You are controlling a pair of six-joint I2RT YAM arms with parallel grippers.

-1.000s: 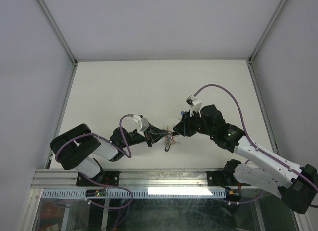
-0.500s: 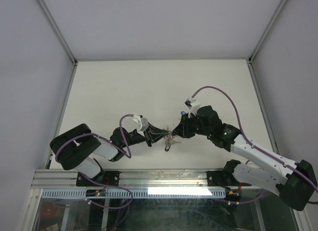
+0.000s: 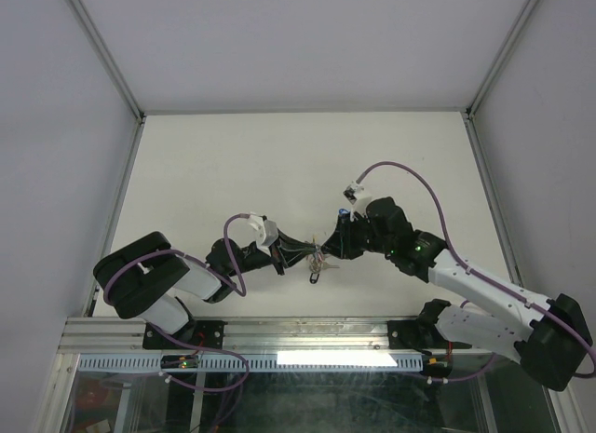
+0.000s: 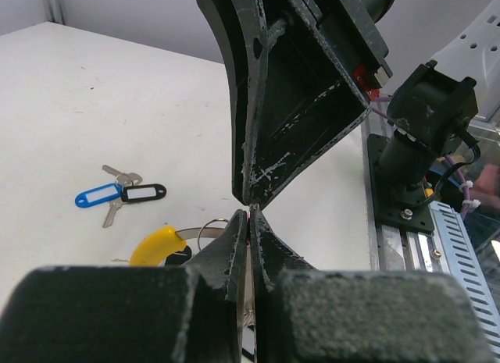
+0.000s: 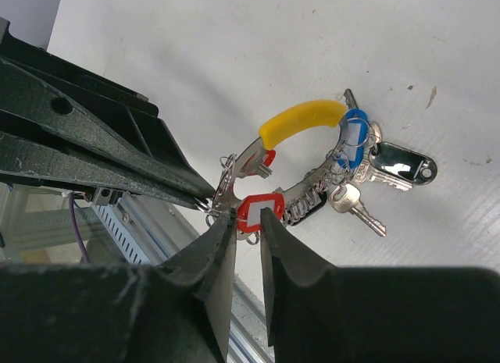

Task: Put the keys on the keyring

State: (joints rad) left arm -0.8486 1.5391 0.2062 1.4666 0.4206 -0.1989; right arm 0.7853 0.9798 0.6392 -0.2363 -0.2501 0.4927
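At the near middle of the table the two arms meet tip to tip.

- Left gripper: jaws fully closed, and it looks pinched on the thin bare wire of the keyring. The wire is too thin to confirm the contact, so that's my read.
- The keyring is held up off the table between both sets of tips, its yellow section arching away from the left gripper.
- Right gripper: jaws narrowed to a small gap and closed on the red-tag key, held right beside the ring's wire end.
- Further right, the blue-tag key and black-tag key lie on the table, apart from the ring.

Step in hand, as I judge it: feeding the red-tag key's small loop onto the open end of the ring.

The next move calls for the left side holding the ring dead steady. The right side lines the loop hole up with the wire tip, then slides it along the wire. It's a fine, slow move with very little tolerance, and the key shouldn't be let go until the loop is clearly past the end.
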